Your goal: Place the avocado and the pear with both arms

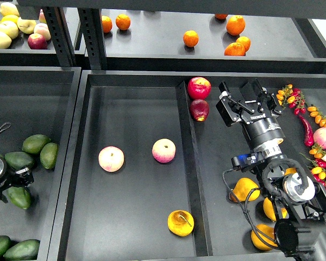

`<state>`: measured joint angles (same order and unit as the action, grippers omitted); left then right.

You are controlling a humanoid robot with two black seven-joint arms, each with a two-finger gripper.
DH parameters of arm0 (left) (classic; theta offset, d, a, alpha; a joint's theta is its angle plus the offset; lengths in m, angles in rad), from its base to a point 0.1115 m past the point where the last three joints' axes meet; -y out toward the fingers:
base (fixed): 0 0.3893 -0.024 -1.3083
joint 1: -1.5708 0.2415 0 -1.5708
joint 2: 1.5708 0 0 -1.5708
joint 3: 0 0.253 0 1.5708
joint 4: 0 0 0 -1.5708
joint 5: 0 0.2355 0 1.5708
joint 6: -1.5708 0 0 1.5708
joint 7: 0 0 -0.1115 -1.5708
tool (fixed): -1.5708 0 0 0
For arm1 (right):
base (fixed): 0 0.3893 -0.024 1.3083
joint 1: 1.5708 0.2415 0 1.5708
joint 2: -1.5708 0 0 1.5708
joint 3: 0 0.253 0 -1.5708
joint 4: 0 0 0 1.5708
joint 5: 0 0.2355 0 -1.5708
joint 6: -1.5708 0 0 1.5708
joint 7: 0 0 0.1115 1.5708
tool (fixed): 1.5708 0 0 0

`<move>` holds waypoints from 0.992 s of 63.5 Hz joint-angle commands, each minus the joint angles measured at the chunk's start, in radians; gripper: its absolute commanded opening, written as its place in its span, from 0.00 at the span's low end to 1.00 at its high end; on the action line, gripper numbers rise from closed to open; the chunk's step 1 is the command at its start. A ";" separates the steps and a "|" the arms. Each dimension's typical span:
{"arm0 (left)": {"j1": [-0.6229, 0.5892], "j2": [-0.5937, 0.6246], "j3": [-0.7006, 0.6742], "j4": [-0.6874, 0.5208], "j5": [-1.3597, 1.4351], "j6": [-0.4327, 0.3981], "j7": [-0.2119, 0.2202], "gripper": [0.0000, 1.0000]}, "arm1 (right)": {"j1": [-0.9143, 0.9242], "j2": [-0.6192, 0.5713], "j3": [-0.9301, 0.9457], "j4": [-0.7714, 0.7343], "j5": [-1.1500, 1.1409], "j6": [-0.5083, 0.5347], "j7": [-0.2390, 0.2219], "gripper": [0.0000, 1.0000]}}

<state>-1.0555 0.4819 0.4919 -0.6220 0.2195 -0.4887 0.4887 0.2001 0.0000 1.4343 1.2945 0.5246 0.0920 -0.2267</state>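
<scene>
A pear (180,223), orange-yellow with a thin brown stem, lies in the middle tray (136,109) near its front right corner. Several more pears (244,189) lie in the right tray under my right arm. Several dark green avocados (35,143) lie in the left tray, one (19,197) right beside my left arm's end. My right gripper (241,88) is open and empty above the back of the right tray, next to two red apples. My left gripper (13,178) shows only as a dark part at the left edge; its fingers cannot be told apart.
Two pink-yellow peaches (111,159) (163,150) lie in the middle tray. Red apples (199,87) lie in the right tray's back left corner by my right gripper. Chillies and small tomatoes (307,117) lie far right. The back shelf holds oranges (190,38) and apples (11,27).
</scene>
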 commanded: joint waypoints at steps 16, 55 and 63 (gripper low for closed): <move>-0.032 0.023 -0.044 -0.013 0.009 0.000 0.000 0.98 | -0.016 0.000 -0.002 -0.004 -0.002 0.000 0.000 1.00; 0.049 0.360 -0.720 -0.096 -0.284 0.000 0.000 0.98 | -0.128 0.000 -0.032 -0.003 -0.002 0.002 -0.011 1.00; 0.121 0.365 -0.886 -0.136 -0.431 0.000 0.000 0.98 | -0.154 0.000 -0.035 0.005 -0.002 0.009 -0.022 1.00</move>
<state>-0.9924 0.8407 -0.2668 -0.7309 -0.1007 -0.4885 0.4890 0.0641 0.0000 1.4003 1.2938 0.5221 0.0931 -0.2410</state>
